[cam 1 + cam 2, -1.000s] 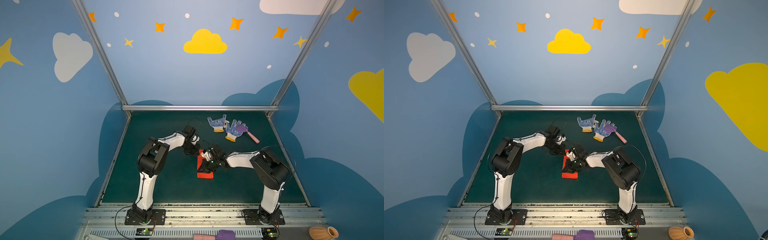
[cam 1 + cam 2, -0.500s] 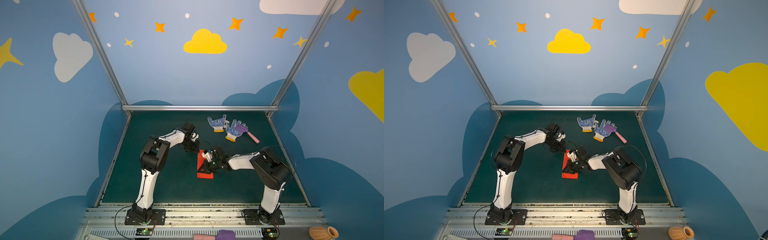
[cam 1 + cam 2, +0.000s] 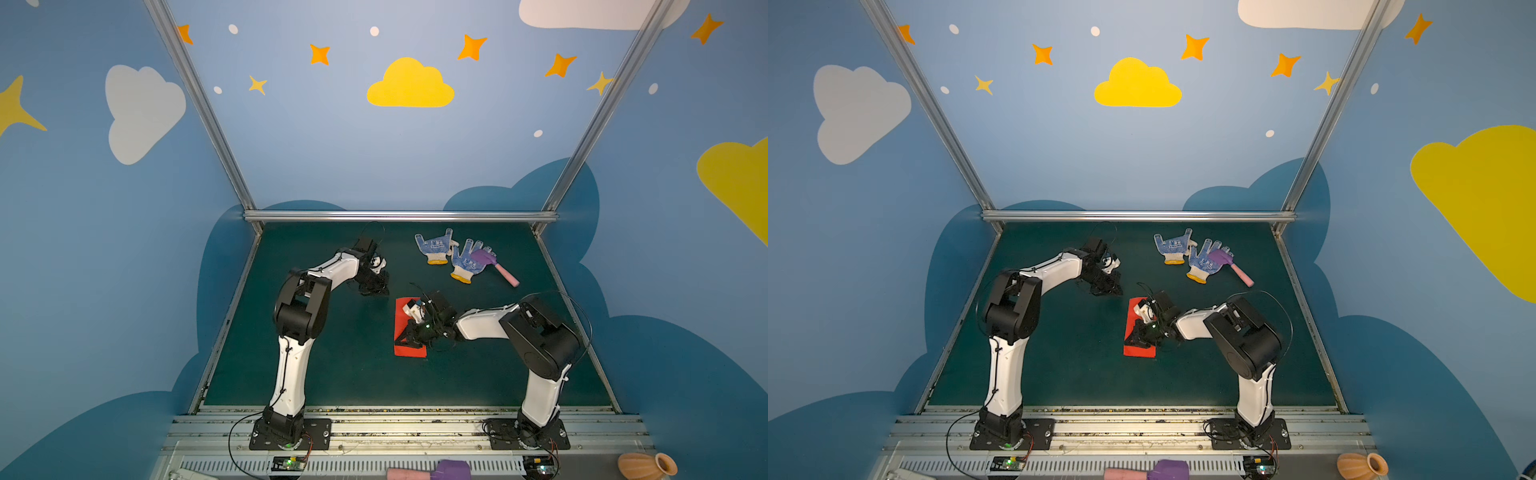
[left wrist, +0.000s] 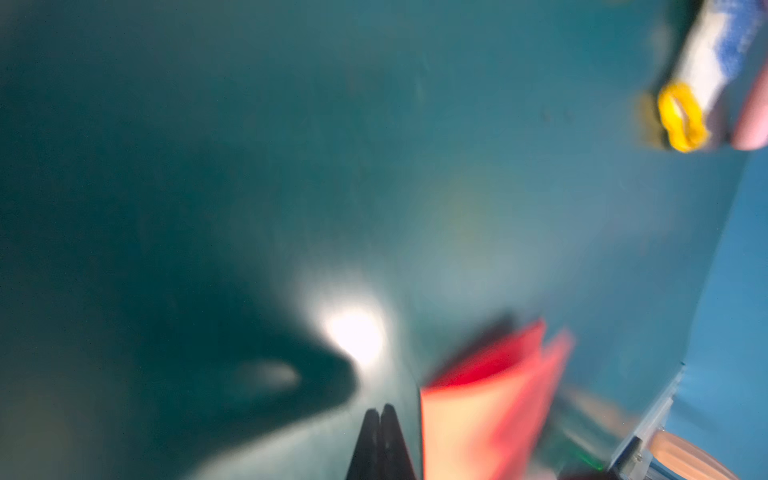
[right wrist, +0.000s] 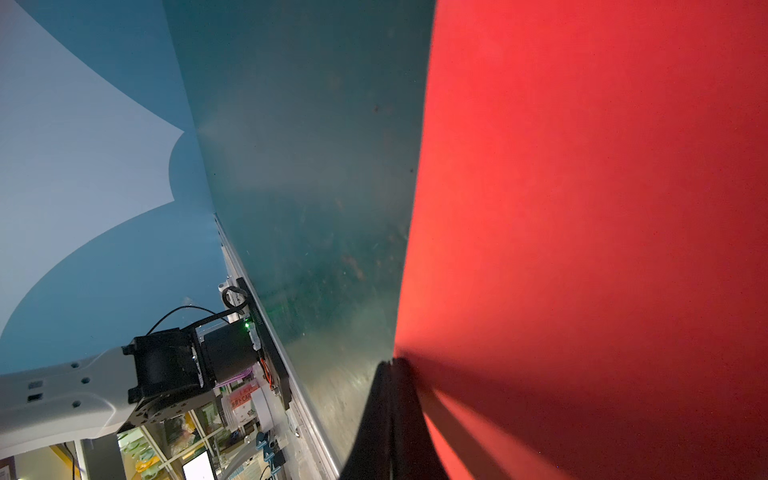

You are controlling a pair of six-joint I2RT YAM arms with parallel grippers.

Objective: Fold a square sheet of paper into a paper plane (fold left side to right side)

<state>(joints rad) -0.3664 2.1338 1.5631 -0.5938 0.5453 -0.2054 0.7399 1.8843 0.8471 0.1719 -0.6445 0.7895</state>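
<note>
In both top views the square sheet of paper (image 3: pixel 409 351) lies near the middle of the dark green mat (image 3: pixel 332 374) as a narrow red rectangle, its long side running 12 to 6. From that I judge the left-over-right half fold done. No nose or wing creases show, so all the pointed folds are left to do. My right gripper (image 3: pixel 402 340) sits low on the sheet toward its 9 o'clock edge, jaws pinched together on nothing, pressing the paper as far as I can tell. My left gripper (image 3: pixel 375 291) is off the sheet at about 11 o'clock from it, over bare mat, jaws closed and empty. Two blue-dotted gloves (image 3: pixel 451 253) and a toy shovel (image 3: pixel 496 266) lie at 1 o'clock, well apart from the paper. The left wrist view is badly blurred: closed tips over mat with the red paper just beside them, its layers seeming to gape at one end. In the right wrist view the closed tips touch the sheet right at its long edge, where it lies flat. The mat looks scuffed and catches glare. Around it are blue walls (image 3: pixel 374 166) painted with clouds and stars, an aluminium frame (image 3: pixel 399 216), and a clay vase (image 3: pixel 646 465) beyond the front rail at 5 o'clock.
</note>
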